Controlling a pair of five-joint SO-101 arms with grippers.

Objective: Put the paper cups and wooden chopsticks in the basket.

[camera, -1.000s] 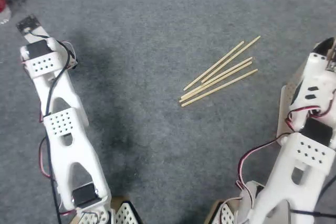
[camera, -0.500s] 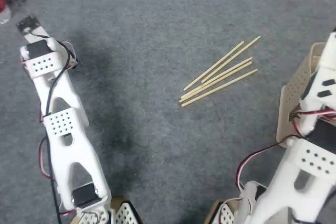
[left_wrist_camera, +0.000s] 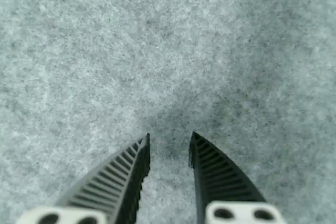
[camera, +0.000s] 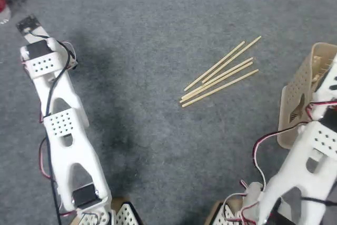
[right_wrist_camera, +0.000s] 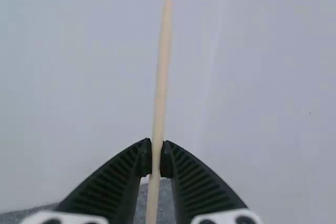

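At the table's right edge, beside the basket (camera: 297,93), the right gripper (right_wrist_camera: 156,163) was clamped on one chopstick (right_wrist_camera: 161,77). To do this well, the stick probably needed centring over the basket's open top and tipping downward before release. The loose chopsticks (camera: 221,72) lay on the grey mat (camera: 147,51), left of the basket. The left gripper (left_wrist_camera: 169,150) hung over bare mat at the far left, jaws slightly apart. No writing could be read.
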